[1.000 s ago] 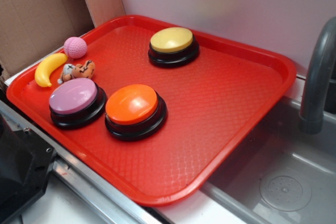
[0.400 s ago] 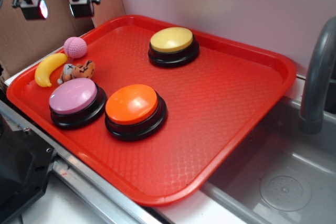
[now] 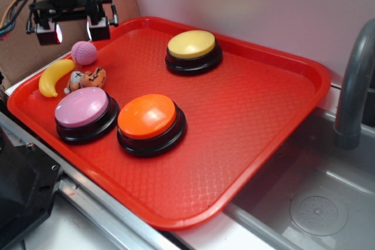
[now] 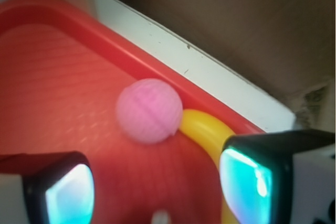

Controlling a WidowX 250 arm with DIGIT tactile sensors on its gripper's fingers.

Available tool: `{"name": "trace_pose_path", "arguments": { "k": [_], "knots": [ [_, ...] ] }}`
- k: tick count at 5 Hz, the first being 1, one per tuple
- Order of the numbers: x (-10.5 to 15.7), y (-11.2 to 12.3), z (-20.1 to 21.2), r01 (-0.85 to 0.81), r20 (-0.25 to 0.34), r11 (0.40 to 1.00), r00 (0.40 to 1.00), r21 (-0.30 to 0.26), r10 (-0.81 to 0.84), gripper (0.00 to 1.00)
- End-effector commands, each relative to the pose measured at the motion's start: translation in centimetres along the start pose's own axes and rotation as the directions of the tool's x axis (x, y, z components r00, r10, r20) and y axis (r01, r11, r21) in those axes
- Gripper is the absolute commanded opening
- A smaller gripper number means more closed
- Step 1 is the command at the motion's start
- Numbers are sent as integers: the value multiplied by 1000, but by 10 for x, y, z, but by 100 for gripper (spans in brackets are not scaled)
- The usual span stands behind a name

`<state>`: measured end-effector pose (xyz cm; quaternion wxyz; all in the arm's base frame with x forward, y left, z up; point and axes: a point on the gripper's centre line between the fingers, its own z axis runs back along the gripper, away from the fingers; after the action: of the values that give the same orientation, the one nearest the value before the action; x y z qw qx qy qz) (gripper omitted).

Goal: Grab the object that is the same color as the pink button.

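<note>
A pale, plain wall (image 3: 252, 4) rises behind the far edge of the bench, evenly lit and without marks. At the far left corner brown cardboard (image 3: 23, 51) stands upright against it; the wrist view shows the same cardboard (image 4: 220, 19) above a white ledge (image 4: 210, 85). On the right a grey sink basin (image 3: 316, 203) lies sunken beside the bench, with a round drain (image 3: 319, 215) in its floor and a dark grey curved faucet (image 3: 354, 86) standing over it. A metal rail (image 3: 99, 209) runs along the near edge.
</note>
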<state>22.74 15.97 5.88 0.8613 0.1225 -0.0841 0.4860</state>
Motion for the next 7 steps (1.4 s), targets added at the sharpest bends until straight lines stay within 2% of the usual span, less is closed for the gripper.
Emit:
{"name": "trace_pose_path", "arguments": {
  "k": [1,3,4,5,6,7],
  "knots": [
    [24,3,-14,-75,61,996,995,-38,77,100],
    [27,-3,-23,-52,53,998,997,-38,54,100],
    [27,-4,-26,-51,43,998,998,-22,52,83],
    [27,-5,-27,-58,37,998,998,-13,58,0],
    [27,-5,-23,-57,41,998,998,-2,57,0],
    [30,-3,-14,-37,67,999,997,-15,38,0]
  ]
}}
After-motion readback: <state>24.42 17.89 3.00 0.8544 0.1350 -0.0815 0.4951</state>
